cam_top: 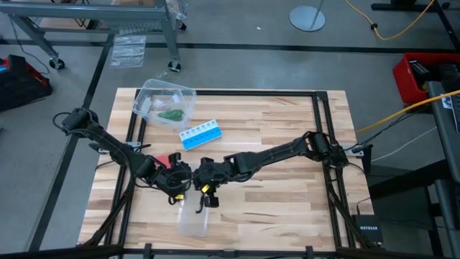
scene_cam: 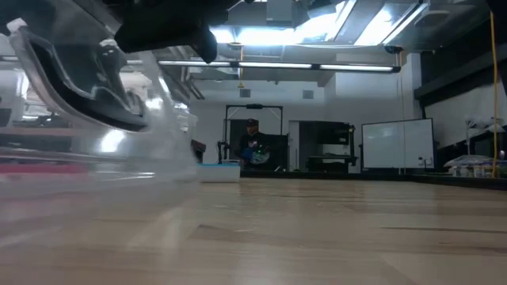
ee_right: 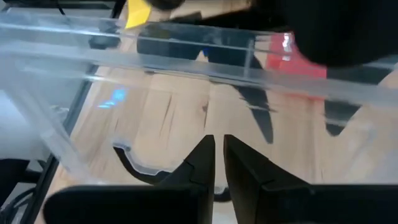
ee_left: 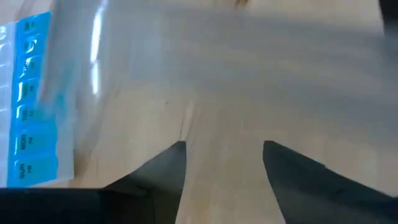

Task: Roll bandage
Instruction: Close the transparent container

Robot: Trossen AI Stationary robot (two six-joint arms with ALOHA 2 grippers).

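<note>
Both arms meet over the table's near middle, above a clear lid, while the bandage lies well apart in the clear tub at the far left — nearer the left arm's side. Left gripper has fingers spread, holding nothing; right gripper has fingers almost together — holding the lid by its edge.
</note>
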